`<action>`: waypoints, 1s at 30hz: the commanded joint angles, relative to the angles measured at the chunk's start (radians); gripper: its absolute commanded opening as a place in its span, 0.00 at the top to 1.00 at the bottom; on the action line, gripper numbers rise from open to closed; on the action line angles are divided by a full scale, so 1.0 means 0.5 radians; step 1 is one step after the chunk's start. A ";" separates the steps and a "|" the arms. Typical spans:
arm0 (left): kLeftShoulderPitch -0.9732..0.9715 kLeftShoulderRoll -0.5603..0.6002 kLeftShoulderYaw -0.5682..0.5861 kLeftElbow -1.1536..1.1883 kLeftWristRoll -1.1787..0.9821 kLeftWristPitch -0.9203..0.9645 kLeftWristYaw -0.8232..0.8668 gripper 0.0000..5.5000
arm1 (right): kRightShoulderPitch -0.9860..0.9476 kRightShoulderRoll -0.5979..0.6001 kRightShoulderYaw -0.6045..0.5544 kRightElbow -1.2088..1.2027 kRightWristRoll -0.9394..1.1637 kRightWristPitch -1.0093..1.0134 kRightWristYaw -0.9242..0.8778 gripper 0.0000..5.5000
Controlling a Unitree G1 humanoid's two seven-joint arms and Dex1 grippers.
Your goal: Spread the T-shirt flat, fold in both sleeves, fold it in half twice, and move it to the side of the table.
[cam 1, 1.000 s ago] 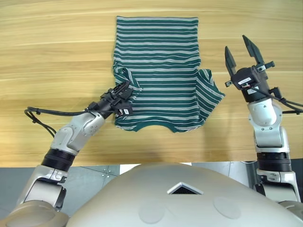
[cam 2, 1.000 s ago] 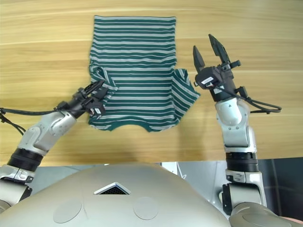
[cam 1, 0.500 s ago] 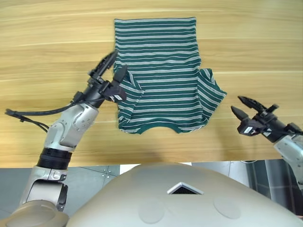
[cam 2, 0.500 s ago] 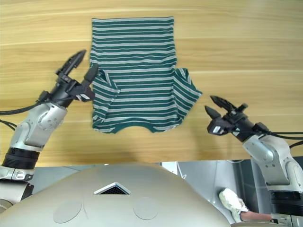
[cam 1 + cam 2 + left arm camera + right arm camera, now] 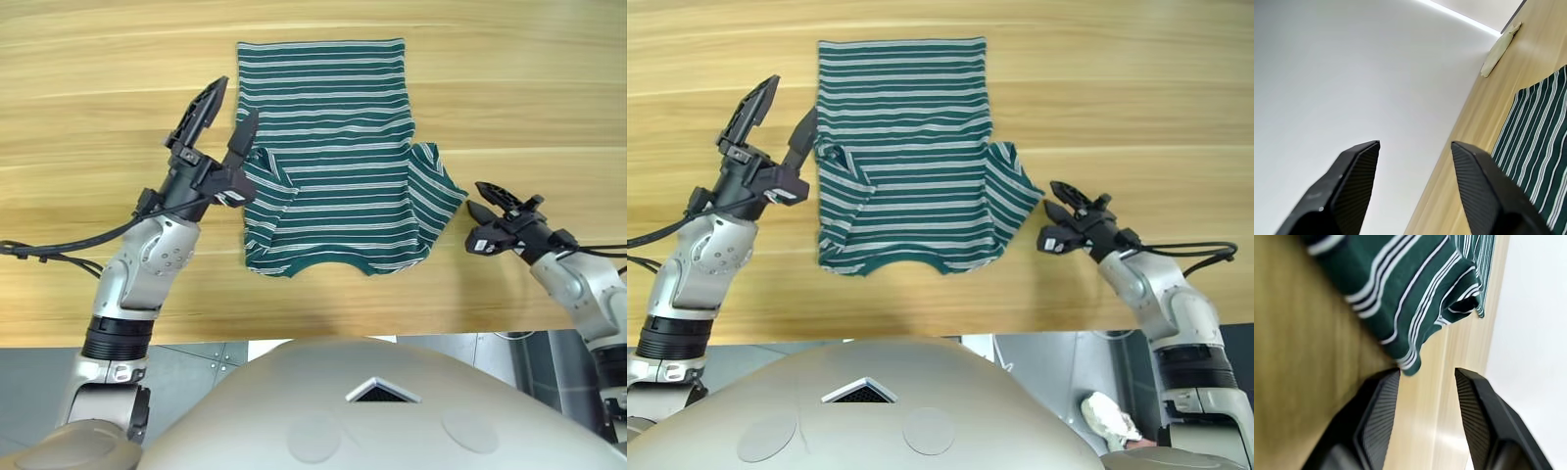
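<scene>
T-shirt (image 5: 333, 147): flat mid-desk (image 5: 98, 59); left sleeve (image 5: 269, 181) folded in, right sleeve (image 5: 439, 191) out.
Left claw (image 5: 233, 103): has let go and lifted; partly open, empty.
Right claw (image 5: 477, 198): has dropped beside right sleeve; open, empty, seemingly not touching.
Meaning: right-sleeve fold next.

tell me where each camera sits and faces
Left eye view: on the head, looking forward and down at the T-shirt on the table; left gripper and right gripper show.
Right eye view: its stereo twin, same scene.
Left wrist view: on the left wrist, facing between its open fingers at a pale wall, table alongside.
Right wrist view: on the right wrist, facing the sleeve between its open fingers.
All four share the T-shirt.
</scene>
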 commanded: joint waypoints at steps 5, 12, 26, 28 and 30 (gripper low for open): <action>-0.001 -0.054 -0.092 0.060 0.036 0.018 -0.056 0.51 | 0.006 -0.018 0.165 0.038 -0.040 0.022 0.004 0.62; 0.019 -0.057 -0.092 0.064 0.037 0.012 -0.072 0.51 | 0.003 -0.036 0.183 0.061 -0.047 0.073 -0.072 0.81; 0.057 -0.093 -0.083 0.044 -0.021 -0.041 -0.048 0.51 | 0.007 -0.045 0.229 0.048 -0.004 0.072 -0.160 1.00; 0.064 -0.108 -0.083 0.043 -0.044 -0.044 -0.048 0.51 | 0.011 -0.050 0.222 0.029 0.022 0.057 -0.159 1.00; 0.070 -0.125 -0.079 0.054 -0.070 -0.046 -0.050 0.51 | 0.020 -0.042 0.208 -0.010 0.070 0.030 -0.168 1.00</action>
